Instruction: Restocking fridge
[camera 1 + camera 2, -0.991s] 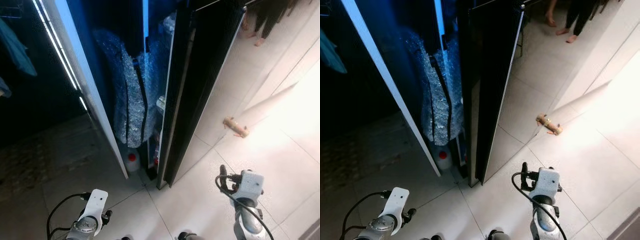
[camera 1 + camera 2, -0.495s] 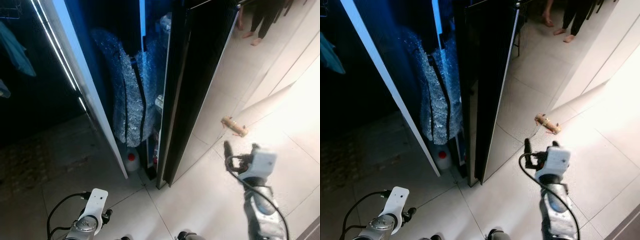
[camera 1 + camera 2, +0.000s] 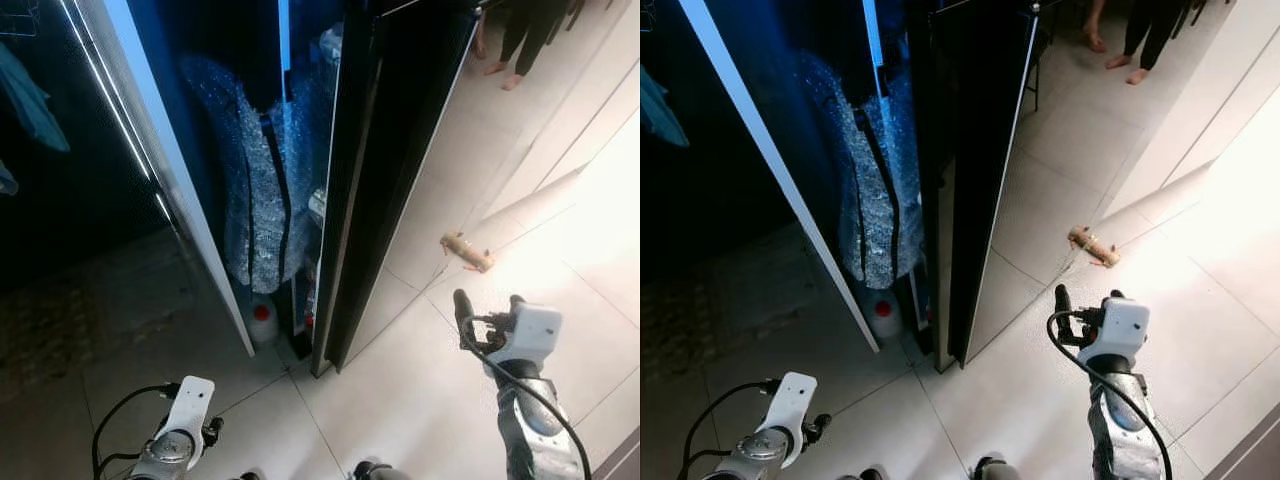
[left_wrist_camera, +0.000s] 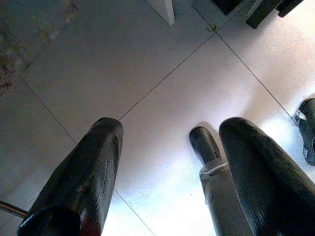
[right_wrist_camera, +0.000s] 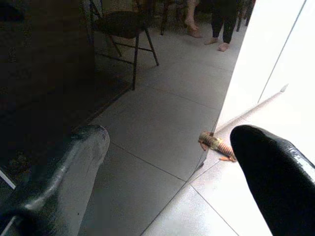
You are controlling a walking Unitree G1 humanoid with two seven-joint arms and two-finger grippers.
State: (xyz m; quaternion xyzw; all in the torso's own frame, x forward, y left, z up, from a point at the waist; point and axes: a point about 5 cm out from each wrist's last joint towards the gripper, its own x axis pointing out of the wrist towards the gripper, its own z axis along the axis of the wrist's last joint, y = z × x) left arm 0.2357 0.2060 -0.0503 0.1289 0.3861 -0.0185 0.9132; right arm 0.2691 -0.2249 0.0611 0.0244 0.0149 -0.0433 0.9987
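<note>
the raised right gripper [image 3: 1082,303], fingers spread wide and empty, hangs just right of the tall black fridge door [image 3: 975,150], apparently approaching it; next, close on its edge, while the left gripper [image 4: 167,162], also spread, idles low.

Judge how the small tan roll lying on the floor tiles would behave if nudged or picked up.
The roll lies on its side on smooth floor, so a nudge would probably send it rolling. It looks small, likely light. Its ridged surface may give some grip.
</note>
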